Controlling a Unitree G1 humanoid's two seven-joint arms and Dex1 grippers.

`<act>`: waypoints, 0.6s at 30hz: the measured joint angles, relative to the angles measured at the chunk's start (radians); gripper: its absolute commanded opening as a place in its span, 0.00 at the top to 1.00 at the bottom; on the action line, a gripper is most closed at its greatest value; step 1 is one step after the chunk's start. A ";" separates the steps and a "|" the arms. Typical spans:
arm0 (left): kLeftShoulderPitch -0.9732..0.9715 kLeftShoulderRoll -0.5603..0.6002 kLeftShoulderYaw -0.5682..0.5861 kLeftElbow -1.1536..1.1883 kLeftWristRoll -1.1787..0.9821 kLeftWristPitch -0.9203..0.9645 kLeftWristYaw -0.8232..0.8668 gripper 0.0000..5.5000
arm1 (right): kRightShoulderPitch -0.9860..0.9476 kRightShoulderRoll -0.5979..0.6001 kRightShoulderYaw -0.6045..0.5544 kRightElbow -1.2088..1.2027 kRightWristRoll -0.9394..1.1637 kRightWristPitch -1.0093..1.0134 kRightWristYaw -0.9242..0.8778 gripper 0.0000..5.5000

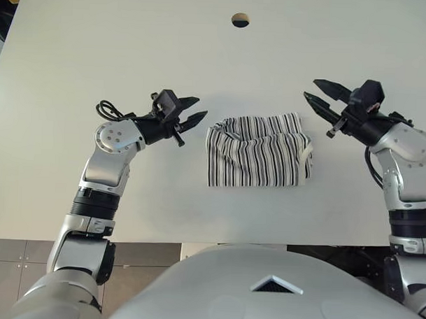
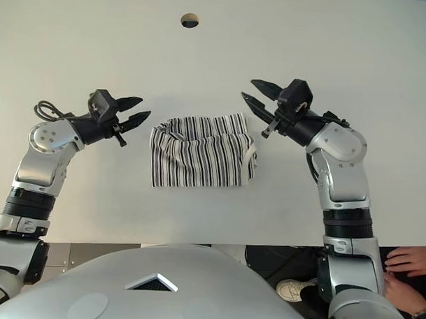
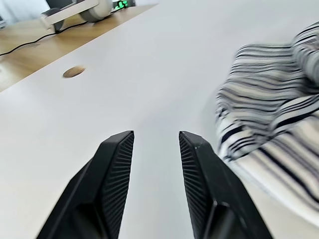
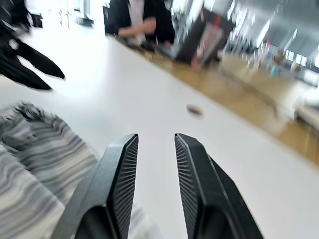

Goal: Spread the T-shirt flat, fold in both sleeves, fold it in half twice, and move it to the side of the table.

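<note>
1. Striped T-shirt (image 1: 259, 150) lies folded into a compact rectangle near the middle of the white table (image 1: 133, 45), btwn my two grippers.
2. My L gripper (image 1: 201, 108) hovers just beside the shirt's left edge, fingers apart, nothing held.
3. My R gripper (image 1: 310, 89) is near the shirt's far right corner, fingers also spread, empty, not touching the cloth.
4. Round cable hole (image 1: 240, 20) sits well beyond the shirt, twd the table's far side.

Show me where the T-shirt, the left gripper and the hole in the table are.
T-shirt (image 1: 259, 150): left eye view, middle of the striped cloth.
Left gripper (image 1: 201, 107): left eye view, midway between its open fingertips.
Hole (image 1: 240, 20): left eye view, centre of the round opening.
</note>
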 measured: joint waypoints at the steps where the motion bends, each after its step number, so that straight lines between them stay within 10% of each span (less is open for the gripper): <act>1: -0.001 -0.006 0.008 0.004 0.004 -0.001 0.016 0.69 | 0.025 0.005 0.036 -0.036 -0.015 -0.048 0.028 0.76; 10: -0.038 -0.084 0.094 0.038 0.020 -0.043 0.127 0.69 | 0.074 0.004 0.185 0.214 -0.396 -0.272 -0.064 0.76; 18: -0.038 -0.126 0.092 0.036 0.040 -0.070 0.129 0.69 | -0.234 -0.028 -0.033 0.805 -0.472 -0.124 -0.545 0.76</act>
